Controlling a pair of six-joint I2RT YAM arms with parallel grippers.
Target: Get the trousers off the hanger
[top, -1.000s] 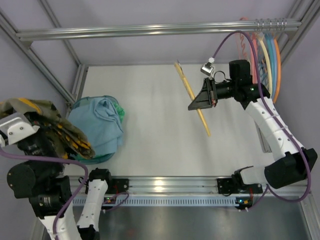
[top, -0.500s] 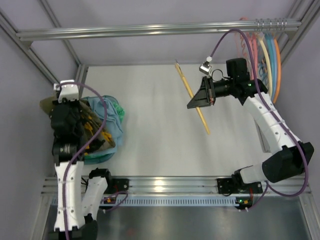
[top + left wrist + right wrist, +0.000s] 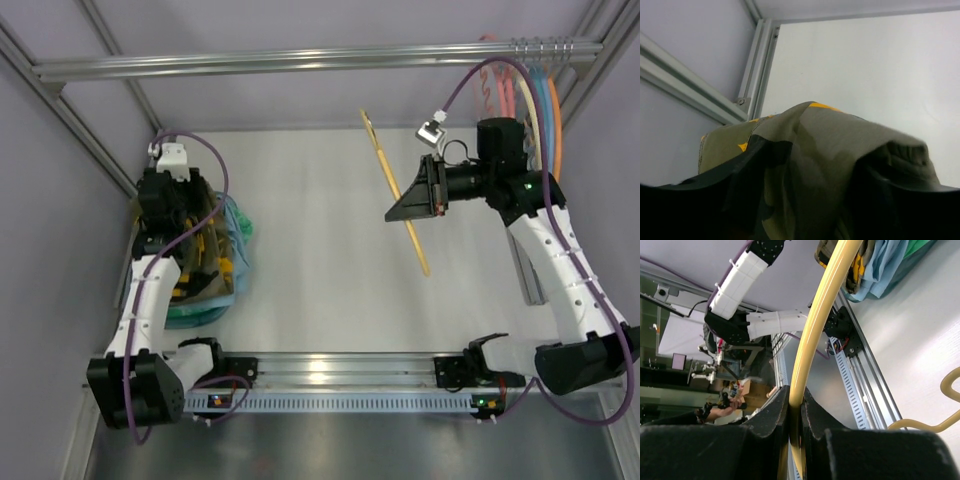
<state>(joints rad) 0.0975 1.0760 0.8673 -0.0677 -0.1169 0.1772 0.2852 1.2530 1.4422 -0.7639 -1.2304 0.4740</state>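
Note:
The camouflage trousers (image 3: 207, 268) lie bunched on the pile in the basket at the far left, off the hanger. My left gripper (image 3: 183, 228) hangs right over them. In the left wrist view the trousers (image 3: 830, 145) fill the lower frame; my left gripper (image 3: 805, 187) is open, its dark fingers (image 3: 742, 192) well apart with loose cloth between them. Over the table's right half my right gripper (image 3: 402, 205) is shut on the pale yellow hanger (image 3: 384, 166), held bare and slanting. The right wrist view shows that gripper (image 3: 796, 401) clamped on the hanger's bar (image 3: 824, 302).
Light blue clothes (image 3: 240, 238) lie under the trousers in a teal basket (image 3: 200, 316). Pink, blue and orange hangers (image 3: 538, 100) hang from the top rail (image 3: 320, 60) at the far right. Aluminium frame posts (image 3: 90, 130) run close by the left arm.
My left arm swung the trousers in over the basket and lowered them, and its jaws have opened. The right arm shifted the hanger slightly to the right.

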